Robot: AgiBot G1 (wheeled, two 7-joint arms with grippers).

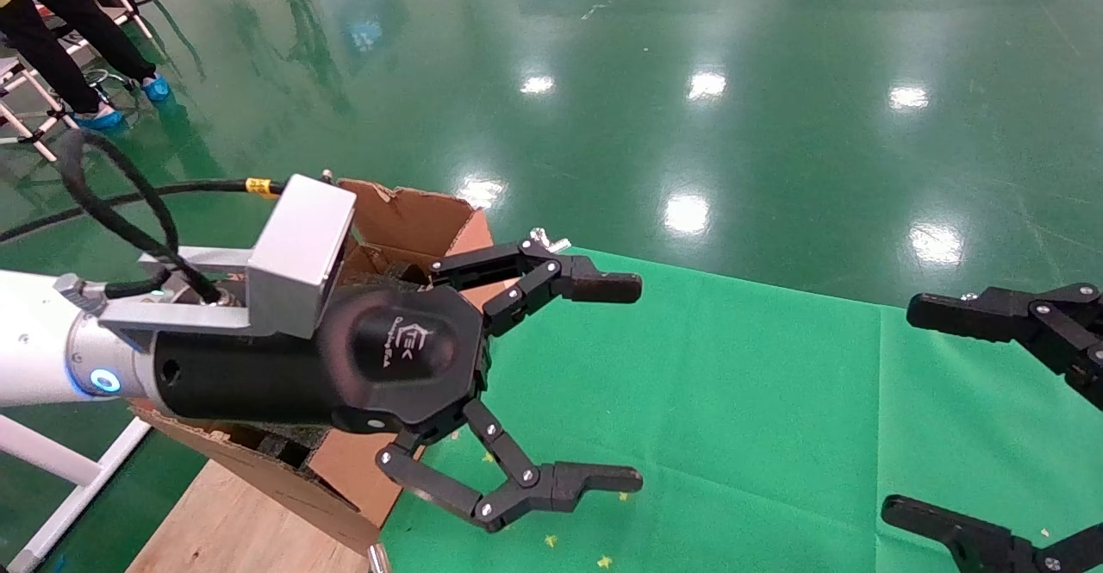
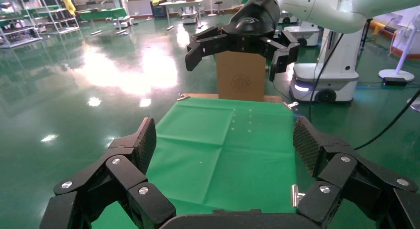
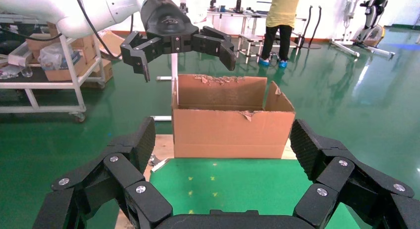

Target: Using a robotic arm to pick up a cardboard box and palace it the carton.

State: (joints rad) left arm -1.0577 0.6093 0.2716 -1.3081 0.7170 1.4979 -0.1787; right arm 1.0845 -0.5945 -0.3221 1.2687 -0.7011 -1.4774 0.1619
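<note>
1. At the far left of the head view, a person in dark trousers and blue shoe covers [image 1: 52, 39] stands on the glossy green floor [image 1: 775, 125], which mirrors rows of ceiling lights.
2. The robotic arm [image 1: 34, 349], the robot's left, reaches in from the left. Its gripper [image 1: 603, 383] hangs with fingers spread wide and nothing between them, just past the carton and above the green cloth.
3. The carton [image 1: 414, 220] sits open-topped with ragged flap edges at the left end of the table, on bare wood [image 1: 224, 521] beside the cloth.
4. The green cloth [image 1: 732, 401] covers the table surface, creased and dotted with small yellow specks.
5. The right gripper [image 1: 991, 418] hovers at the right edge, fingers also spread and empty.
6. The cardboard box [image 2: 241, 75] stands upright at the table's far end, seen from the left wrist.
</note>
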